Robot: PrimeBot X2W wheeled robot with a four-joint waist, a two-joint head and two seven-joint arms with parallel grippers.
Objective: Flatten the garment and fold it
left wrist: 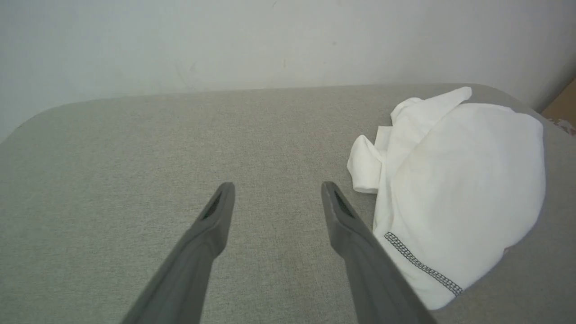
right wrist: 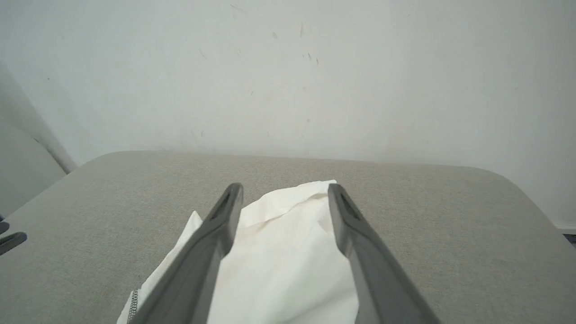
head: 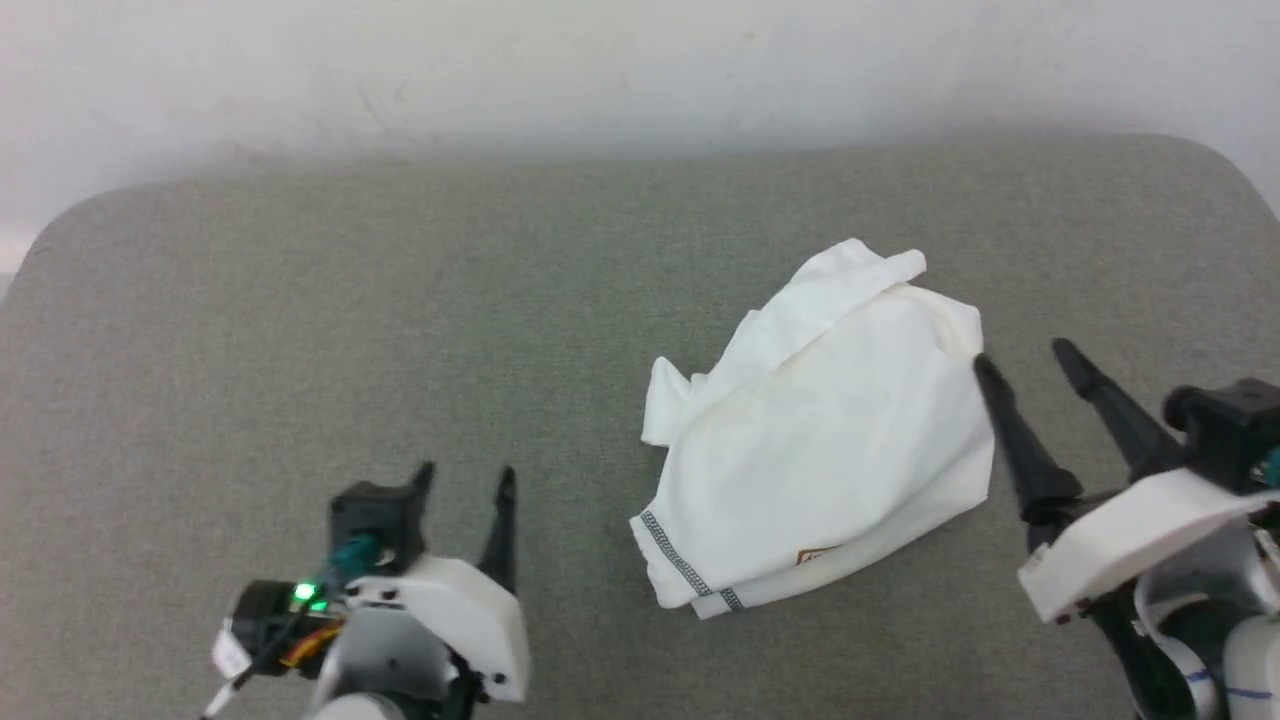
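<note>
Partly vis. only: garment (head: 820, 440) logo (head: 815, 555)

You have a white garment (head: 820, 420), plain over most of its cloth, with a faint yellowish tinge in the middle. Its hem carries a grey stitched band (head: 680, 560) in a small ladder-like pattern, and there is a tiny brown-outlined logo (head: 815, 555). The surface (head: 300, 300) is a muted grey-green with a fine woven fleck. The wall (head: 600, 70) is off-white with a few faint dark scuffs. Your left claw (head: 467, 470) has dark grey fingers on a white shell, with a bright green light (head: 305, 595) and a teal connector (head: 355, 553). Your right claw (head: 1020, 354) has the same dark fingers and white shell.
</note>
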